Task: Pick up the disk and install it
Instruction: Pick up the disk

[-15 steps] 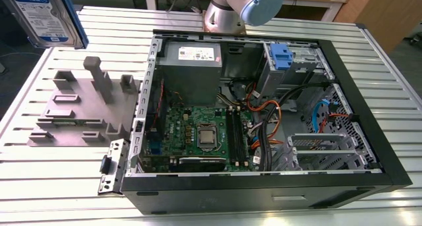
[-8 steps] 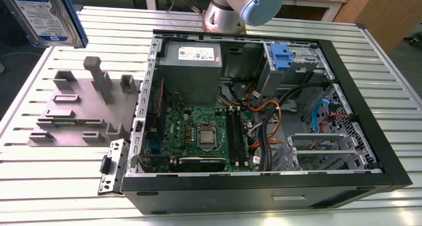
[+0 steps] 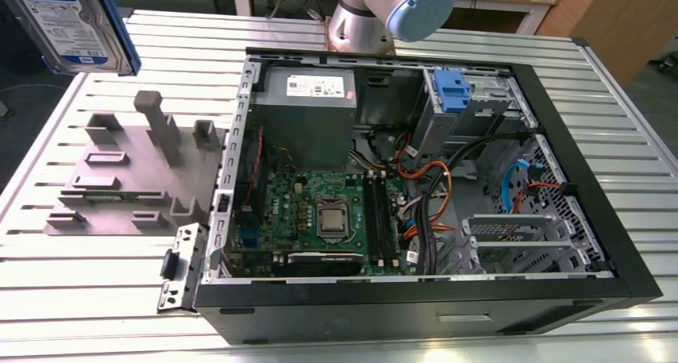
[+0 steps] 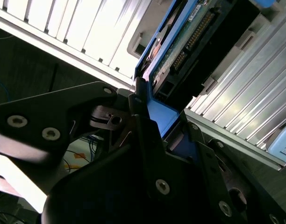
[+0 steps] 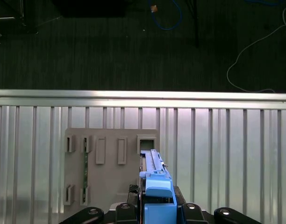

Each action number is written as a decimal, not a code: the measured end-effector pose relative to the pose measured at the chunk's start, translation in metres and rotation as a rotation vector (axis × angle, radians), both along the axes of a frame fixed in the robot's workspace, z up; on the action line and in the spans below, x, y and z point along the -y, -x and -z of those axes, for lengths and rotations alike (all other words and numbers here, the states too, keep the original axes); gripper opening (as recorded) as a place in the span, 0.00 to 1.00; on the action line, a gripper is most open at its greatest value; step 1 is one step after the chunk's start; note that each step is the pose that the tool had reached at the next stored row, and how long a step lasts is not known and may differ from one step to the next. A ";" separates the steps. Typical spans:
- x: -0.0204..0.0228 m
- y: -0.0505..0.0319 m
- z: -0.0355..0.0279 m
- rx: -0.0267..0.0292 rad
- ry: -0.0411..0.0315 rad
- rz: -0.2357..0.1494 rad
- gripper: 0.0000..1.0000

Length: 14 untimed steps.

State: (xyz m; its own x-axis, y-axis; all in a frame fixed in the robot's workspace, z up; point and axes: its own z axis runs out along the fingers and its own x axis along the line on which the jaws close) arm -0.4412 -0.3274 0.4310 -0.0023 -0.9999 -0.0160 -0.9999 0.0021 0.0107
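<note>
Slatted table (image 3: 106, 283), disk (image 3: 76, 21) aloft at the exterior view's left, gripper (image 4: 145, 105) clenched on its blue rail (image 4: 161, 116). I'd carry level, clearing case (image 3: 424, 291) rim.

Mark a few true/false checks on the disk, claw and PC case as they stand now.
1. The claw is clamped on the disk. True.
2. The disk sits in the computer case's drive bay. False: it is held up clear of the case, at the exterior view's upper left.
3. The case is open, with its motherboard exposed. True.
4. The grey fixture plate lies inside the case. False: it lies on the table beside the case.
</note>
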 end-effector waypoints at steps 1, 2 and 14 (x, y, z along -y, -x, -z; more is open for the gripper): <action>0.0000 0.0000 -0.0004 0.0000 0.0000 0.000 0.36; 0.0000 0.0000 -0.0007 0.0000 0.0000 0.000 0.36; 0.0000 0.0000 -0.0049 0.0000 0.0000 0.000 0.36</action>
